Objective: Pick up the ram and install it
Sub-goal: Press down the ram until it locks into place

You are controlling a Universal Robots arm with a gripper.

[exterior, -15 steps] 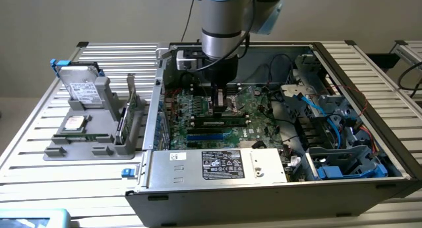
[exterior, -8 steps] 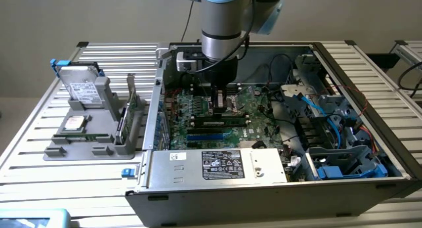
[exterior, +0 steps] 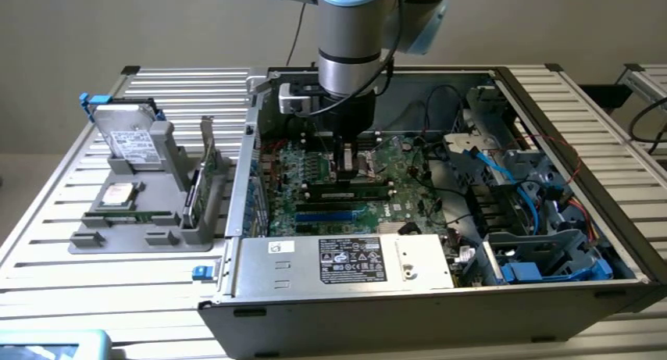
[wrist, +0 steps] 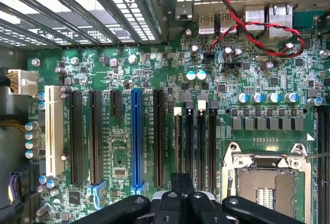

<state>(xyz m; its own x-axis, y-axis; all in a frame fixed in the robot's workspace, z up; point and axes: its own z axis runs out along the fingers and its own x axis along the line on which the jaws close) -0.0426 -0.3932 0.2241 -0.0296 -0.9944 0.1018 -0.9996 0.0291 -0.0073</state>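
Starting up front at the silver metal power-supply box with the white label (exterior: 344, 260), then looking just past it onto the green motherboard (exterior: 312, 180). Spotting the ram, a long thin green stick with black chips (exterior: 344, 191), sitting along the black memory slots. Looking like it's standing in one, but not swearing to how deep. Running its long axis across the exterior view, left to right, same as the blue expansion slot (exterior: 331, 215) beside it. Hanging the black two-finger gripper (exterior: 349, 166) just beyond the stick, over the silver-framed CPU socket (wrist: 268, 177), near it but seemingly not touching. Pinching the fingers (wrist: 167, 206) fully together, with nothing visibly clamped. Guessing it all turns on that small gap, square to the stick's length.
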